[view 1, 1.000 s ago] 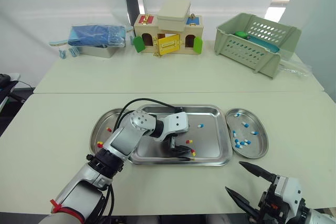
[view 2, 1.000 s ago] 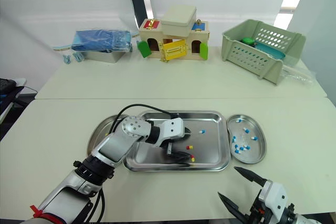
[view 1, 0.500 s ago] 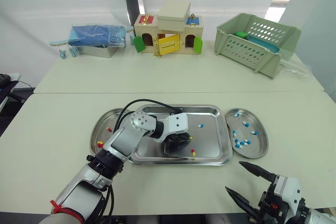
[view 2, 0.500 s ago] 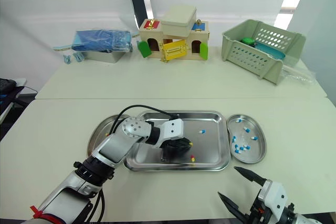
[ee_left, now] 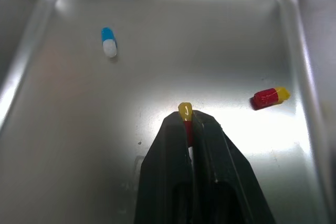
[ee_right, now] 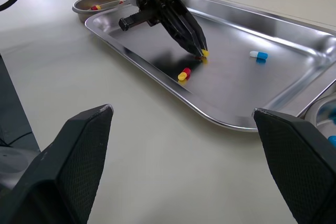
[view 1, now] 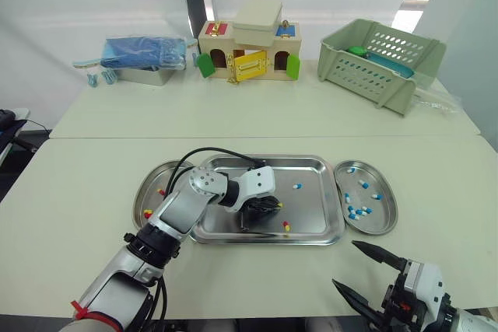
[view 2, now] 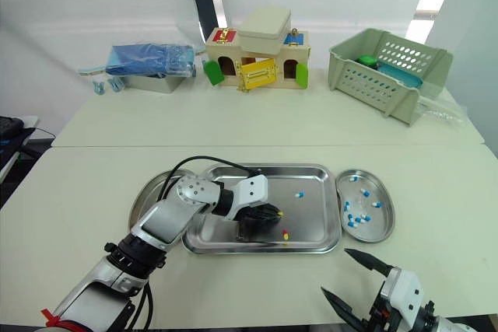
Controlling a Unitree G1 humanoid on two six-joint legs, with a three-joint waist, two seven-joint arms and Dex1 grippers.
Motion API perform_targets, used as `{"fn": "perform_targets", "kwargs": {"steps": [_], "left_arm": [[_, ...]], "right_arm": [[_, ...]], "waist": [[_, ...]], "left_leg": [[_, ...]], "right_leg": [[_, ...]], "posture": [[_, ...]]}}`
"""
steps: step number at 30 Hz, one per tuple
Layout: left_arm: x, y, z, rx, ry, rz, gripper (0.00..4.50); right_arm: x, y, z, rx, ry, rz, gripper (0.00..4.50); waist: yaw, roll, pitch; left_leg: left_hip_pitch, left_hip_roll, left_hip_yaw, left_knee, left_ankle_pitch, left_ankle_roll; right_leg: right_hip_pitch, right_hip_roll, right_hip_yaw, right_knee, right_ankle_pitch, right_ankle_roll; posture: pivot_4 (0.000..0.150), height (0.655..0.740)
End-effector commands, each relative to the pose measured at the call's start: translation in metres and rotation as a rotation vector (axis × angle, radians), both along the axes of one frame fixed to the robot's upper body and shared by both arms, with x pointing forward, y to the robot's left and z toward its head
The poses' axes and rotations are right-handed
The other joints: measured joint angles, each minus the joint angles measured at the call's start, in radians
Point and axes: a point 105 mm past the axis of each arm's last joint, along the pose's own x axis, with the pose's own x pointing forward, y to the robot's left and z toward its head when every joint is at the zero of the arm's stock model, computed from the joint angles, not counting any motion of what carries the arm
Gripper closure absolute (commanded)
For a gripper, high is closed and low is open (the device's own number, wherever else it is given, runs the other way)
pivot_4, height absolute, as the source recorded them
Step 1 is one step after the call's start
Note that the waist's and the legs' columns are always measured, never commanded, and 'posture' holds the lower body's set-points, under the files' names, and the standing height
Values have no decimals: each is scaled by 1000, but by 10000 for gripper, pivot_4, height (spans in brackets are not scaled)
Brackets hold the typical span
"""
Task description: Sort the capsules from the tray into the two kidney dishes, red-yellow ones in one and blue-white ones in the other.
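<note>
The left claw (ee_left: pixel 188 121) is pinching a small red-and-yellow capsule (ee_left: pixel 185 113) over the shallow steel tray (view 1: pixel 311 160). A second red-yellow capsule (ee_left: pixel 270 97) is lying near its tips and a blue-white capsule (ee_left: pixel 108 42) farther ahead, so sorting looks nearly done. The steel kidney dish of red-yellow capsules (view 1: pixel 144 192) is waiting behind the claw across the tray's rim, and the dish of blue-white ones (view 1: pixel 387 219) is sitting beyond its tips. The right claw (view 1: pixel 344 263) is hanging spread over the bare counter (view 1: pixel 93 192), well apart.

Red-yellow capsule (ee_left: pixel 185 111) half hidden inside the left tool (ee_left: pixel 187 122)

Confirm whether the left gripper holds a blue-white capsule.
No, the left gripper is shut on a red-yellow capsule.
</note>
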Motion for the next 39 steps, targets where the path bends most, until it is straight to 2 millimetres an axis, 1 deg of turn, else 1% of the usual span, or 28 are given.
{"fn": "perform_targets", "kwargs": {"steps": [1, 2, 4, 7, 11, 14, 18, 24, 27, 30, 34, 36, 39], "left_arm": [[10, 29, 31, -42, -87, 150, 44857], [11, 40, 36, -42, -97, 201, 44857], [11, 56, 44, -41, -114, 273, 44857], [6, 96, 57, -13, -136, 420, 44857], [-1, 136, 66, 29, -164, 576, 44857], [-7, 160, 70, 18, -167, 701, 44857], [-15, 175, 66, 22, -158, 783, 44857], [-23, 182, 46, 30, -104, 827, 44857], [-24, 183, 41, 31, -87, 838, 44857], [-23, 188, 36, 47, -75, 854, 36999], [-18, 192, 39, 53, -92, 860, 24436], [-17, 192, 40, 48, -95, 859, 18709], [-18, 188, 41, 43, -89, 846, 8570]], "right_arm": [[-3, 6, 12, 5, -47, 67, 0], [-3, 6, 12, 0, -47, 83, 0], [-3, 6, 12, -11, -46, 107, 0], [-4, 3, 9, -44, -41, 172, 0], [2, 1, 9, -58, -45, 237, 0], [9, 1, 10, -63, -51, 281, 0], [17, 0, 10, -62, -55, 307, 0], [26, -3, 14, -48, -60, 289, 0], [26, -3, 14, -48, -60, 286, 0], [27, -4, 16, -44, -62, 268, 0], [26, -4, 14, -44, -59, 259, 0], [28, -4, 16, -41, -64, 250, 0], [30, -4, 18, -33, -68, 240, 0]], "waist": [[0, 0, 0], [0, 0, 0], [1, 0, 0], [-1, 0, 0], [2, 0, 0], [2, 0, 0], [4, -1, 0], [3, -1, 0], [3, -1, 0], [3, -1, 0], [3, -1, 0], [3, -1, 0], [2, -1, 0]], "left_leg": [[0, 0, 0, 0, 0, 0], [0, 0, 0, 0, 0, 0], [0, 0, 0, 0, 0, 0], [0, 0, 0, 0, 0, 0], [0, 0, -1, 0, 0, 0], [0, 0, -1, 0, -2, 3], [0, 0, -1, 0, -2, 3], [0, 0, -1, 0, -2, 3], [0, 0, -1, 0, -2, 3], [0, 0, -1, 0, -2, 3], [0, 0, -1, 0, -2, 3], [0, 0, -1, 0, -2, 3], [0, 0, -1, 0, -2, 3]], "right_leg": [[0, 0, 0, 0, 0, 0], [0, 0, 0, 0, 0, 0], [0, 0, 0, 0, 0, 0], [0, 0, 0, 0, 0, 0], [0, 0, 0, 0, 0, 0], [0, 0, 0, 0, 0, 0], [0, 0, -1, 0, 0, 0], [0, 0, -1, 0, 0, 0], [0, 0, -1, 0, 0, 0], [0, 0, -1, 0, 0, 0], [0, 0, -1, 0, 0, 0], [0, 0, -1, 0, 0, 0], [0, 0, -1, 0, 0, 0]], "posture": [[1500, 7400], [1500, 7400], [1500, 7400], [1500, 7400], [1500, 7400], [1500, 7400], [1500, 7400], [1500, 7400], [1500, 7400], [1500, 7400], [1500, 7400], [1500, 7400], [1500, 7400]]}}
